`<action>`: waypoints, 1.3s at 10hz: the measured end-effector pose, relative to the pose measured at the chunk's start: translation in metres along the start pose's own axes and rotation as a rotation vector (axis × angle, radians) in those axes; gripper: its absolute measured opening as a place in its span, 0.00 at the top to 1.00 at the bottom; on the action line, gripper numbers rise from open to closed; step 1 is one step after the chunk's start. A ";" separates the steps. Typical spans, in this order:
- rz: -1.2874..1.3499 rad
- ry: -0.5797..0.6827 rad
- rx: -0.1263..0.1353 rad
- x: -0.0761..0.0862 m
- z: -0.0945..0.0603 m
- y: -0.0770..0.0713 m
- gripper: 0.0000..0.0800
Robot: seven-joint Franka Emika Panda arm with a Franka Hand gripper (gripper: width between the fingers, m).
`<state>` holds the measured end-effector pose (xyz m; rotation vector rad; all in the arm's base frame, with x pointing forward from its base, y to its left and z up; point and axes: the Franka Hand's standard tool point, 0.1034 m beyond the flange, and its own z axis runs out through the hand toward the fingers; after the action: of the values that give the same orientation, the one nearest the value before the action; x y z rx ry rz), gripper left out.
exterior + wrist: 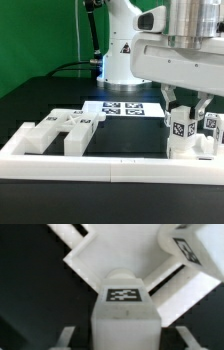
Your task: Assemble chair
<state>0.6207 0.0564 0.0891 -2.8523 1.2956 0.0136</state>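
The step in hand looked like a grasp: the gripper (186, 103) hung at the exterior view's right over an upright chair piece (184, 128), jaws closed on either side of it and already pinching. Other loose chair pieces (62, 130) lay well apart at the left, near the rail (110, 165). Next it would likely need to keep its hold on the piece. The tags held only black-and-white patterns; no writing was readable, even on the marker board (125, 108)

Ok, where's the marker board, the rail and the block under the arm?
marker board (125, 108): exterior view, on its printed tags.
rail (110, 164): exterior view, on its long top face.
block (190, 146): exterior view, on its white front under the tags.
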 end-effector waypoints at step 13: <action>-0.852 0.013 0.000 0.001 0.001 0.000 0.19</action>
<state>0.6219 0.0558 0.0884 -3.1355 0.0018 -0.0120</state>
